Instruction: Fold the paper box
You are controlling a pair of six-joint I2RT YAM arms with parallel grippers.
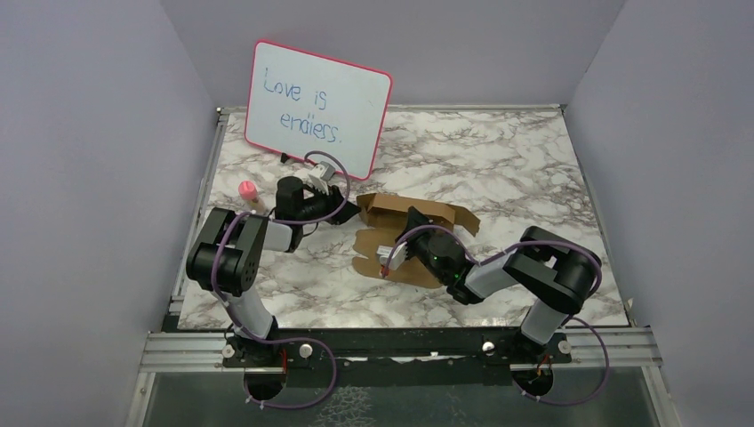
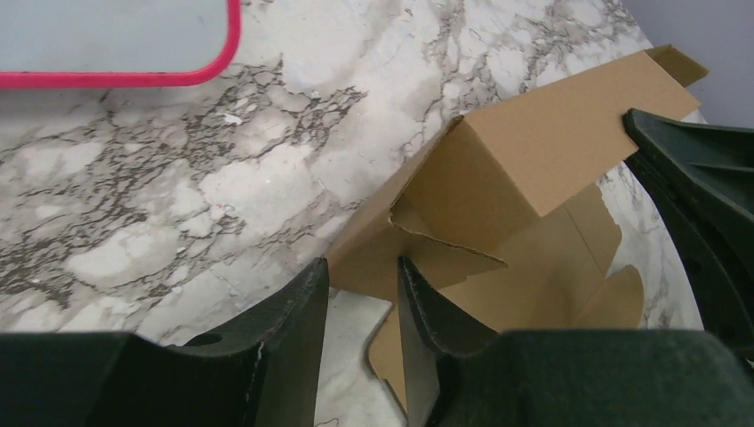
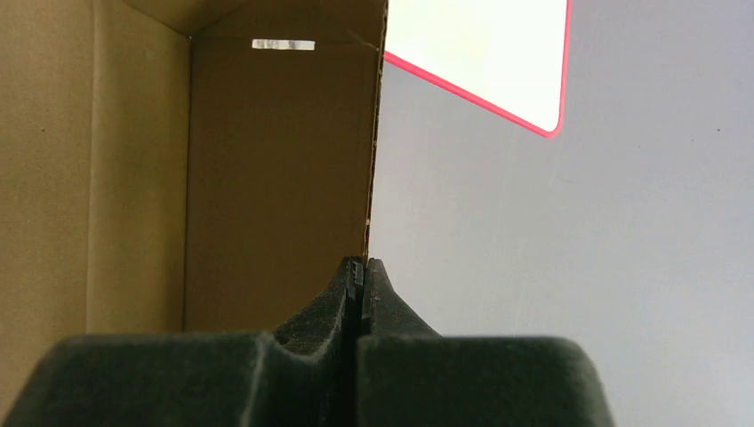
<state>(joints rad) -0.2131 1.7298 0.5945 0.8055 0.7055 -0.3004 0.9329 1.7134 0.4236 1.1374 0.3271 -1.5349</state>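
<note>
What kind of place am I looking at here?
Probably a robotics lab test cell: a left arm and right arm bolted to a metal rail, a marble-patterned table boxed in by plain lilac walls, and a paper box mid-fold.

Both arms bend inward, one gripper parted and the other clamped.
The left arm (image 1: 233,253) reaches forward, and the left gripper (image 2: 363,283) has its fingers slightly apart. The right arm (image 1: 533,267) folds leftward, and the right gripper (image 3: 360,265) is pressed together on the paper box (image 3: 276,178) edge ahead of its tips.

Top view looks down from behind; both wrist views sit close against the paper box (image 1: 391,210).
</note>
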